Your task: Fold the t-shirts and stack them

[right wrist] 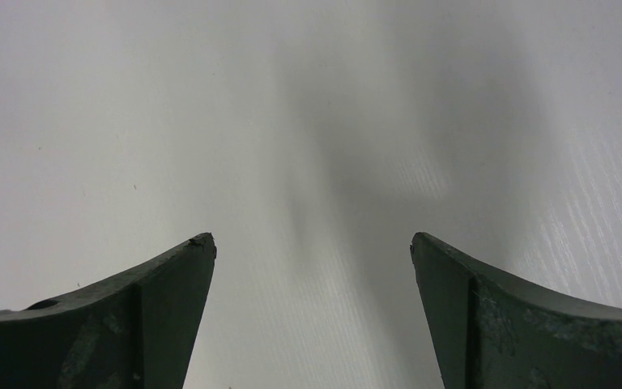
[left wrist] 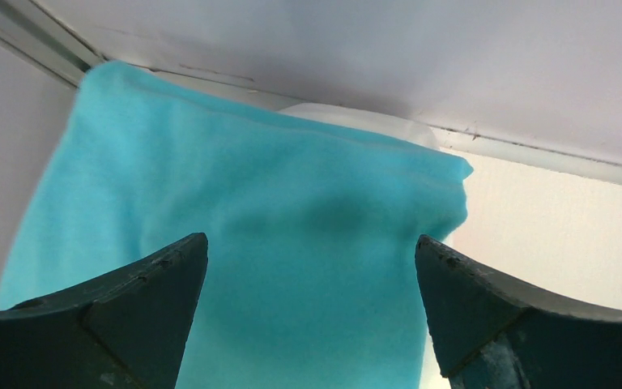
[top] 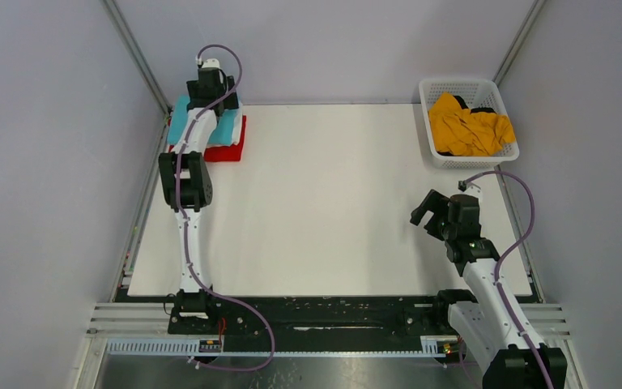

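A folded turquoise t-shirt (left wrist: 275, 235) tops a stack at the table's far left corner. A white t-shirt (left wrist: 356, 120) peeks out behind it, and a red t-shirt (top: 227, 151) lies at the bottom. In the top view the turquoise t-shirt (top: 180, 115) shows on both sides of my left arm. My left gripper (left wrist: 312, 251) is open and empty, with its jaws wide apart just above the turquoise cloth; in the top view it (top: 209, 99) sits over the stack. My right gripper (top: 429, 217) is open and empty above bare table (right wrist: 210, 121). The mustard yellow t-shirt (top: 466, 126) lies crumpled in the basket.
A white plastic lattice basket (top: 432, 144) stands at the far right corner of the table. Grey walls close in on the left, back and right. A metal rail with both arm bases runs along the near edge (top: 324, 312).
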